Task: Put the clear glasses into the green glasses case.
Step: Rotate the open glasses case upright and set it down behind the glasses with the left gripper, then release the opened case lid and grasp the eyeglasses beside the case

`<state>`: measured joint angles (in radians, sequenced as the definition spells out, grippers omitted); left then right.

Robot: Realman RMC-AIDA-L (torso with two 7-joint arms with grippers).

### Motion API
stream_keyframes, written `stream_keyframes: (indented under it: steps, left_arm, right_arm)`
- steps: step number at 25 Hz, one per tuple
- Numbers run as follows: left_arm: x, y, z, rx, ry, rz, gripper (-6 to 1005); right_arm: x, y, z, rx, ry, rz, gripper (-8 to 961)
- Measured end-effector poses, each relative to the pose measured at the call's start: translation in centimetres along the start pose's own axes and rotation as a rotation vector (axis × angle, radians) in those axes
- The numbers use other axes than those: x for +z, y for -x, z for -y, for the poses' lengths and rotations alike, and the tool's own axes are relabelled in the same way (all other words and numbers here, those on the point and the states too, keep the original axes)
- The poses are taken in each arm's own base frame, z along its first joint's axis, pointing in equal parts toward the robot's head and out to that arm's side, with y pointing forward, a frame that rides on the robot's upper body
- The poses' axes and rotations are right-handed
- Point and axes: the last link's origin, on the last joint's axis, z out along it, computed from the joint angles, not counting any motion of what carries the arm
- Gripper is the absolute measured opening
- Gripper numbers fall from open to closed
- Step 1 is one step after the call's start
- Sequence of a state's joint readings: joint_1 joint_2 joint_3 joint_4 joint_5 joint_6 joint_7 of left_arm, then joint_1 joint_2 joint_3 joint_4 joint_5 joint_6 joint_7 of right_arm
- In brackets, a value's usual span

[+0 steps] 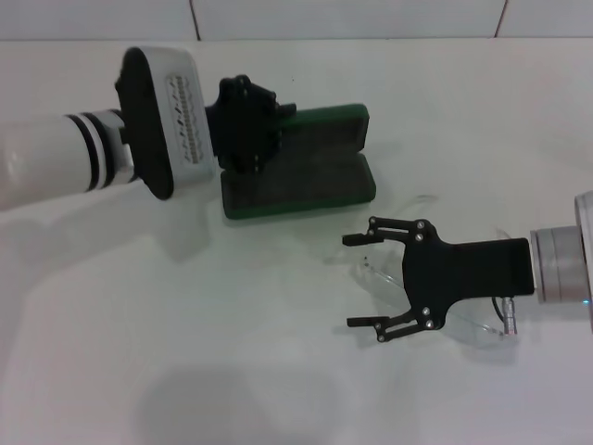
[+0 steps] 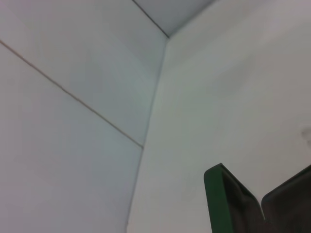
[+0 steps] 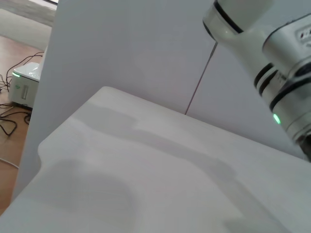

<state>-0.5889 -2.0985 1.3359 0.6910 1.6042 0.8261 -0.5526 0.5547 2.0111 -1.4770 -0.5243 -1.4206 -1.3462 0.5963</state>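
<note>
In the head view, the right gripper (image 1: 363, 281) is nearest, its fingers wide apart and holding nothing. It hangs over the clear glasses (image 1: 389, 278) on the white table (image 1: 232, 371). They look light, slippery and easy to bend, so I would pinch the middle bridge. The green glasses case (image 1: 306, 181) lies open behind, with the left gripper (image 1: 248, 123) at its lid; I cannot tell its grip.

The left wrist view shows a corner of the case. The right wrist view shows the table, my left arm and some floor.
</note>
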Motion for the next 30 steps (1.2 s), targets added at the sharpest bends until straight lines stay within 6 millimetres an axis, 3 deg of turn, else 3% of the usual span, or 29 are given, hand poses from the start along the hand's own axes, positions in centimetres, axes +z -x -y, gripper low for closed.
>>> stream_keyframes:
  steps: [12, 18, 21, 26, 30]
  left_arm:
    - [0.5, -0.9, -1.0, 0.038, 0.0, -0.024, 198]
    - [-0.8, -1.3, -0.7, -0.027, -0.116, -0.104, 234]
    - [-2.0, -1.7, -0.7, -0.094, -0.169, -0.172, 352]
    - [-5.9, -2.1, -1.6, -0.384, -0.32, -0.397, 497]
    - [-8.5, -0.7, -3.0, -0.559, -0.401, -0.468, 565]
  right_arm:
    - [0.1, -0.1, 0.3, -0.002, -0.008, -0.011, 884]
    - [0.0, -0.1, 0.2, 0.002, -0.013, -0.012, 884]
    - [0.0, -0.1, 0.3, 0.008, -0.016, -0.011, 885]
    - [-0.4, 0.5, 0.9, 0.028, -0.044, 0.017, 885]
    - [-2.0, 2.6, 2.7, 0.097, -0.027, 0.021, 885]
